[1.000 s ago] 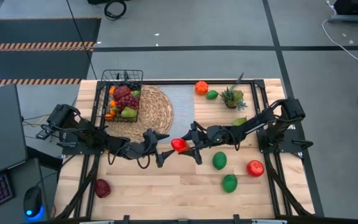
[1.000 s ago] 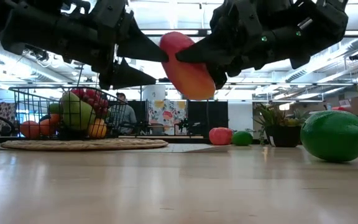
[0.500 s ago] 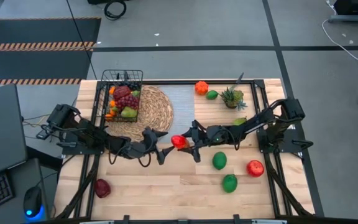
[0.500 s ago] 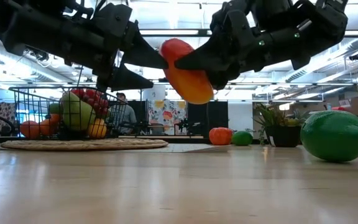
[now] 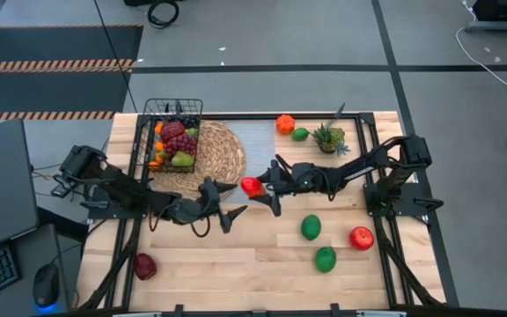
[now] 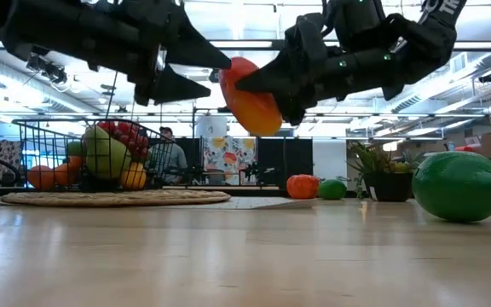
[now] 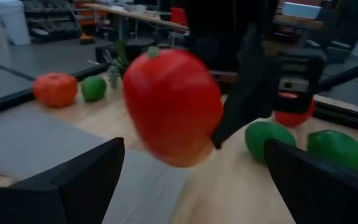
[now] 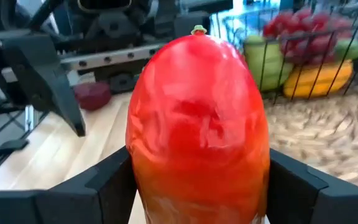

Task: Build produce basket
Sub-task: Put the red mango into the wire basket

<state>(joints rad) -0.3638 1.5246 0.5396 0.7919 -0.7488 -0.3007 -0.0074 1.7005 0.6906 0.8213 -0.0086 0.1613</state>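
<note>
An orange-red mango [image 5: 251,186] [image 6: 250,95] hangs above the table's middle, near the round mat's [image 5: 227,157] near-right edge, in my right gripper [image 5: 257,187] [image 8: 197,186], which is shut on it. My left gripper [image 5: 236,201] [image 7: 191,186] is open just left of the mango, its fingers [image 6: 203,72] pointing at it without touching. The black wire basket [image 5: 172,139] [image 6: 83,153] stands on the mat's left part, filled with grapes, a pear, oranges and other fruit. My right gripper pinches the mango between its two fingers [image 8: 101,180], one on each side of the half away from the stem [image 8: 148,186]. The fingers come level from the table's right. The mango is lifted clear, its stem end [image 8: 197,30] pointing away from the wrist.
On the wood right of centre lie two green fruits [image 5: 311,227] [image 5: 326,259] and a red apple [image 5: 361,238]. A dark red fruit [image 5: 145,265] lies near the near-left corner. An orange [image 5: 285,124], a lime [image 5: 300,134] and a spiky potted plant [image 5: 328,137] stand at the far right.
My right gripper has carried the mango up and toward the far edge, closer to the mat, staying shut on it. My left gripper has stayed open and has risen beside it.
</note>
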